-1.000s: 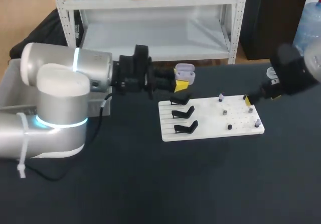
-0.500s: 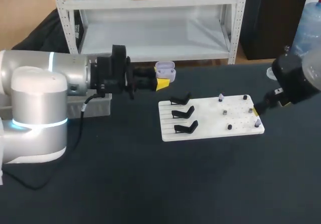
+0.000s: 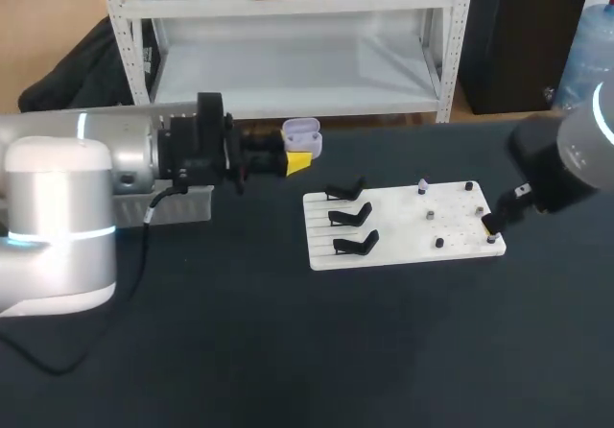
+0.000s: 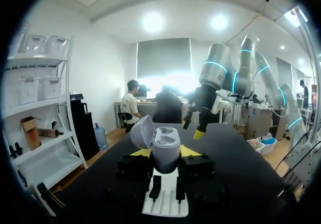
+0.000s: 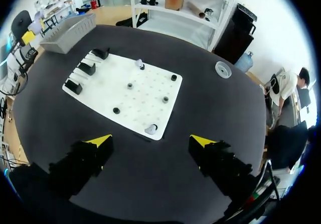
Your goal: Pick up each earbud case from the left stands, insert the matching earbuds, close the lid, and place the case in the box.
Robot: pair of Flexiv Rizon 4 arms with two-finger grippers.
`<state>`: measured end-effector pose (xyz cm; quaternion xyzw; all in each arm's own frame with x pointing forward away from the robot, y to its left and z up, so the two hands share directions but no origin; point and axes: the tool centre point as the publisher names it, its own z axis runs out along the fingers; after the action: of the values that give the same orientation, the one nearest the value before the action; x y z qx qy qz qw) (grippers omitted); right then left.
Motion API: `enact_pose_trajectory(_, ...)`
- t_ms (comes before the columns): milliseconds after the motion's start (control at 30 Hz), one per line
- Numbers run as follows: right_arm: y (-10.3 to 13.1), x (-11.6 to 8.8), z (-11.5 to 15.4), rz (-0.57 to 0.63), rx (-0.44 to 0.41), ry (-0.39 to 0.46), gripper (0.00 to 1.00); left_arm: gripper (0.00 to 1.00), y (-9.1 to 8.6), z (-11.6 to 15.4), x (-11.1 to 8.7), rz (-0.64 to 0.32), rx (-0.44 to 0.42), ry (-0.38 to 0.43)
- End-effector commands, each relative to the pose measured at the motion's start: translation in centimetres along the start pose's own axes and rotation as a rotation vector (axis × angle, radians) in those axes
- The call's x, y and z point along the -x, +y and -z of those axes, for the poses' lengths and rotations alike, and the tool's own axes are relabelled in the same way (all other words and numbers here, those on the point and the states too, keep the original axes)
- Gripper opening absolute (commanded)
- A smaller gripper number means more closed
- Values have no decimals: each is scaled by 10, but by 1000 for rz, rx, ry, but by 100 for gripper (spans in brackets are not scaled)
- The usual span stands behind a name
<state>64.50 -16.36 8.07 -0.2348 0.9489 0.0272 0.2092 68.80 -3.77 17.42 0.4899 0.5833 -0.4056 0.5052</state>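
Holding, left gripper: we clamp the earbud case between both yellow tips, above the tabletop's far edge, left of its middle.
Earbud case: pale lilac and upright with its lid swung open. Our left wrist view shows a finger touching each side.
Right gripper: our fingers stand wide apart and hold nothing, above the board's near right corner.
Board: white, right of the tabletop's middle. Three black stands run along its left edge, and small earbuds dot its right half.
Box: a grey tray at the tabletop's left edge, just behind our left arm.
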Motion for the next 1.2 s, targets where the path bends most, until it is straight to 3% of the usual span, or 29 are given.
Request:
enact_pose_trajectory(33, -3, -4, -6, -17, -224, 11, 100, 0, -4, 1, 0, -2, 14, -4)
enact_pose_trajectory(300, -10, -8, -17, -54, -368, 102, 100, 0, -4, 1, 0, -2, 14, -4)
enact_pose_trajectory(567, 14, -2, -23, -57, -381, 121, 100, 0, -4, 1, 0, -2, 14, -4)
enact_pose_trajectory(633, 17, -1, -25, -29, -399, 126, 74, 0, -4, 1, 0, -2, 14, -4)
enact_pose_trajectory(767, 16, 1, -29, -8, -444, 141, 78, 0, -4, 1, 0, -2, 14, -4)
enact_pose_trajectory(967, 12, 0, -31, -26, -453, 159, 68, 0, -4, 1, 0, -2, 14, -4)
enact_pose_trajectory(1067, 16, -3, -34, -23, -449, 172, 69, 0, -4, 1, 0, -2, 14, -4)
enact_pose_trajectory(1167, 19, -6, -38, -29, -438, 187, 48, 0, -4, 1, 0, -2, 14, -4)
enact_pose_trajectory(1200, 19, -8, -39, -29, -437, 190, 48, 0, -4, 1, 0, -2, 14, -4)
